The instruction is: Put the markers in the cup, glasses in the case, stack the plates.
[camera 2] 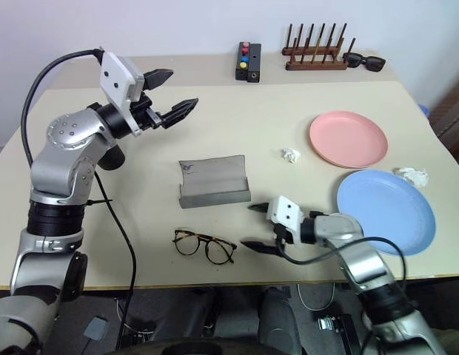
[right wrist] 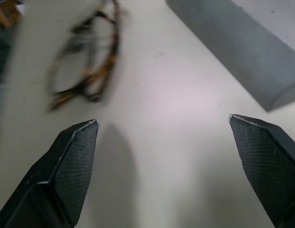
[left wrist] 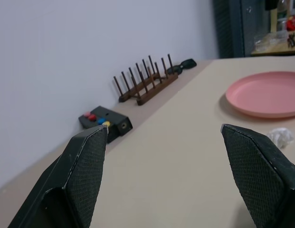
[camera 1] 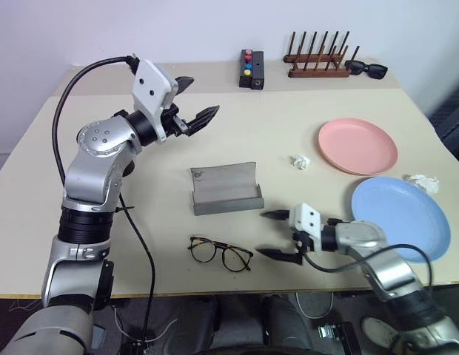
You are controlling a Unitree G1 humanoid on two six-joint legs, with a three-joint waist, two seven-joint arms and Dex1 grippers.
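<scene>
Right tool (camera 1: pixel 277 235) low over the near table (camera 1: pixel 289 133), jaws wide and empty, aimed left at the glasses (camera 1: pixel 220 253) just beside it; probably lining up a pick. Case (camera 1: pixel 225 188) lies open just beyond the glasses, ready to take them. Left tool (camera 1: pixel 194 100) raised over the far left, wide, empty. Count: two glasses (one pair sunglasses, by the far rack), one case, two plates apart at right, pink plate (camera 1: pixel 357 145) far, blue plate (camera 1: pixel 400 215) near. Markers: none seen. Cup: partly hidden behind the left arm.
</scene>
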